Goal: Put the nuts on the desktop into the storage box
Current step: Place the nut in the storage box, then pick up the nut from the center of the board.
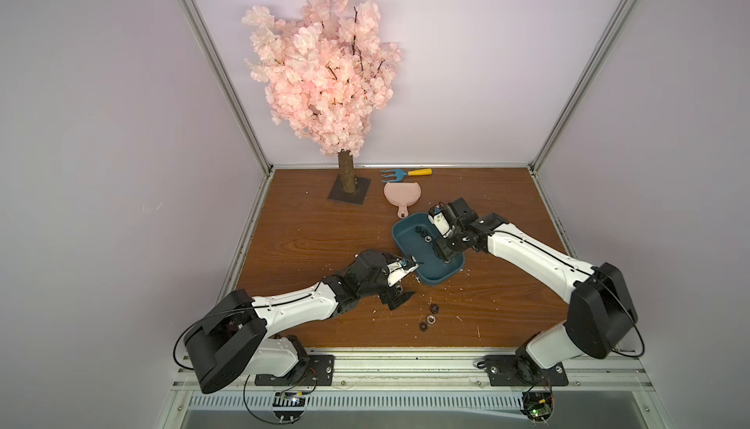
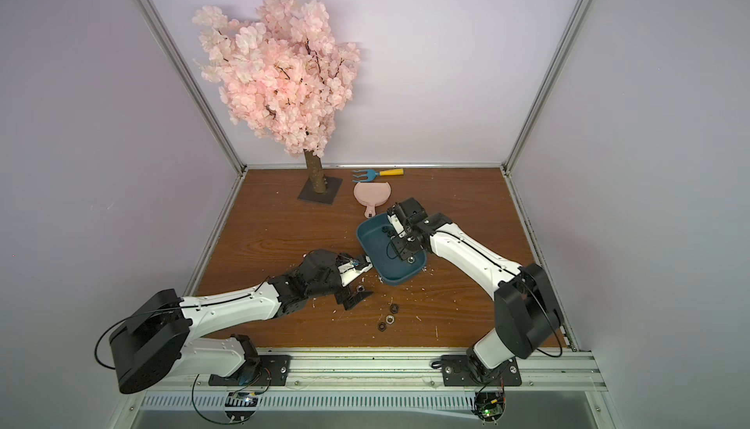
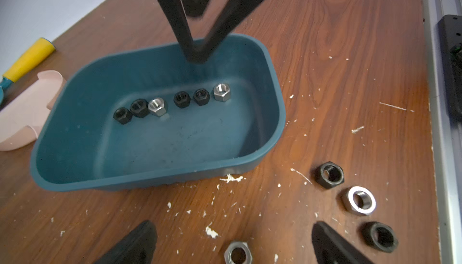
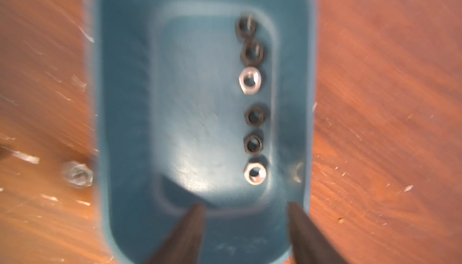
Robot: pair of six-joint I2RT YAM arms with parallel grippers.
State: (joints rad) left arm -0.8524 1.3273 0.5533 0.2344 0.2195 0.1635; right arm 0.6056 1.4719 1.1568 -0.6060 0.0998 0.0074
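A robotics lab test booth: plain lilac walls (image 1: 487, 61), aluminium framing (image 1: 219, 65), a left arm (image 1: 292, 305) and right arm (image 1: 531, 256) bolted to a rail (image 1: 406, 370) fronting a wood-grain worktop (image 1: 308, 236).

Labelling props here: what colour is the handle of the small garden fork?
The fork's handle is yellow, clearest in the left wrist view.

Right tool (image 1: 443, 255) hangs over the storage box (image 1: 430, 280); nuts (image 1: 431, 318) lie nearby.
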